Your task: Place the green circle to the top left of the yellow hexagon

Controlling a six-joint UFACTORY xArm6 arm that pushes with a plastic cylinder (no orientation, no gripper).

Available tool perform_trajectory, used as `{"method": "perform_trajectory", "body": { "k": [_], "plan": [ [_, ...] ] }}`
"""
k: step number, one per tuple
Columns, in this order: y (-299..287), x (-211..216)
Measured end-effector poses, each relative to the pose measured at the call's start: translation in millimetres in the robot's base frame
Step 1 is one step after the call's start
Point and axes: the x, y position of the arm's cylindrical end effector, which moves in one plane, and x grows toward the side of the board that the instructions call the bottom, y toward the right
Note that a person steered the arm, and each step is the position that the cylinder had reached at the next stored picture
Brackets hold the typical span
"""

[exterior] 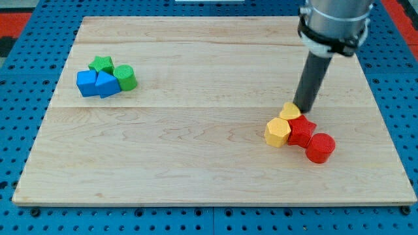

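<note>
The green circle (126, 78) lies at the view's left, touching a blue triangle-like block (106, 85) and a green star (101, 64). The yellow hexagon (277, 132) lies at the view's lower right, beside a second yellow block (290, 111), a red star-like block (301, 131) and a red cylinder (321, 147). My tip (304, 106) stands at the upper right edge of the small yellow block, far to the right of the green circle.
The wooden board (196, 163) lies on a blue pegboard (26, 39). The arm's grey body (333, 23) hangs over the board's top right corner.
</note>
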Motion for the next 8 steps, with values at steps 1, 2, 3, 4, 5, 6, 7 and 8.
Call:
{"method": "perform_trajectory", "body": {
  "k": [1,2,3,4,5,6,7,8],
  "plan": [
    [4,-13],
    [21,-112],
    [-77,-175],
    [-201,-211],
    [-315,-205],
    [-392,-172],
    [-395,-130],
    [-329,-94]
  ]
}}
